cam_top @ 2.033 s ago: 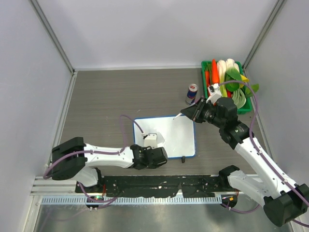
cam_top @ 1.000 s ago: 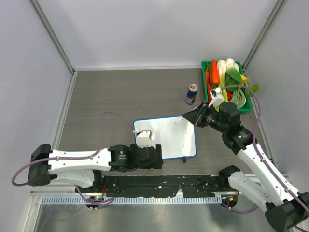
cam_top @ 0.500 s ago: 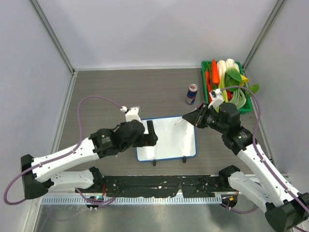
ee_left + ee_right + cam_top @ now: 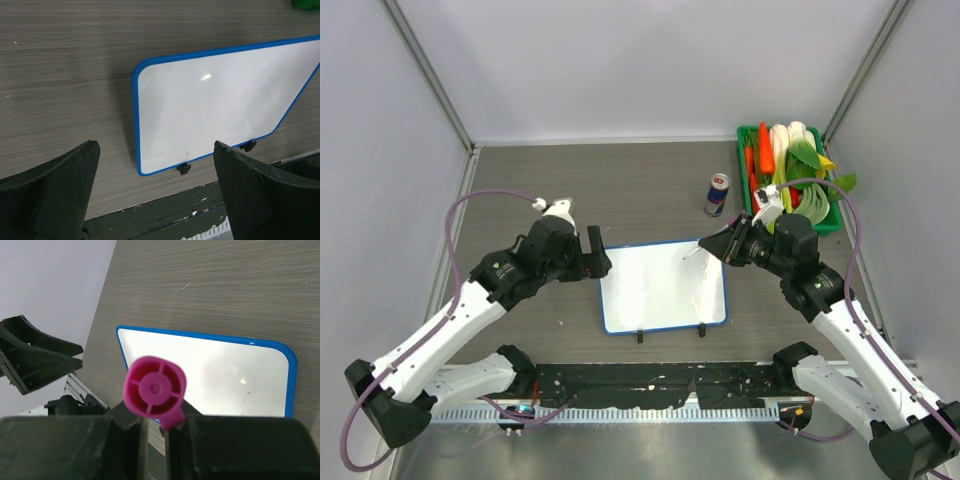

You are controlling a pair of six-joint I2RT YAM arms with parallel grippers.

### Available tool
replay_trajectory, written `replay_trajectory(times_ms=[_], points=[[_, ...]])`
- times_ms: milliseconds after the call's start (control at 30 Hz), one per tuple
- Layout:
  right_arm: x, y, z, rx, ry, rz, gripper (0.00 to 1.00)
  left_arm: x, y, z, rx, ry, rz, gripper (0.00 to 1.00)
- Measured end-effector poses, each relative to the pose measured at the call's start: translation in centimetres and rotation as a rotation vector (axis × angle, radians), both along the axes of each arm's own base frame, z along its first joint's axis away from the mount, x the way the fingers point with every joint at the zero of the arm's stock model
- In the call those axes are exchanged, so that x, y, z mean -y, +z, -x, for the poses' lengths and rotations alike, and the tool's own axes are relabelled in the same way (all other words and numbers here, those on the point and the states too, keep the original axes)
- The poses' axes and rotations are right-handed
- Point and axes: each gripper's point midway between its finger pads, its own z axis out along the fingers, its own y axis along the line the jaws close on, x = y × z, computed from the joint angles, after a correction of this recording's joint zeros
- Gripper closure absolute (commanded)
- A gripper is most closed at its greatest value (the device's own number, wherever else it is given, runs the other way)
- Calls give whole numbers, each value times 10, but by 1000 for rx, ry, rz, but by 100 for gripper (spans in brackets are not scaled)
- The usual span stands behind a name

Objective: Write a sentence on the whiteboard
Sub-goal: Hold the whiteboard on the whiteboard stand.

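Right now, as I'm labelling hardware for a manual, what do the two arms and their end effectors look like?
Both the left arm and right arm have white links, black joint housings and a purple cable looping alongside. The left end effector and right end effector are black, with two chunky wedge-shaped fingers each.
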Motion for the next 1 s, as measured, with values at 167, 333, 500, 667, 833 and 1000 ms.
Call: replay_trajectory(times_ms=[167,333,500,667,833,1000], points=[[0,-1,-1,1,2,7,98,-26,12,-4,24,32,51,0],[0,-5,-2,-10,2,13,99,-35,2,0,-28,16,94,0],[0,-5,-3,-9,-1,13,99,-30,-8,4,-103,-31,134,0],[0,-4,-4,-3,-1,11,99,-26,-9,6,-138,-62,172,0],[-1,-5,-5,-7,-1,12,99,-21,-7,7,-156,-84,208,0],[-2,-8,-8,-14,0,15,99,-19,-8,6,-170,-91,221,0]])
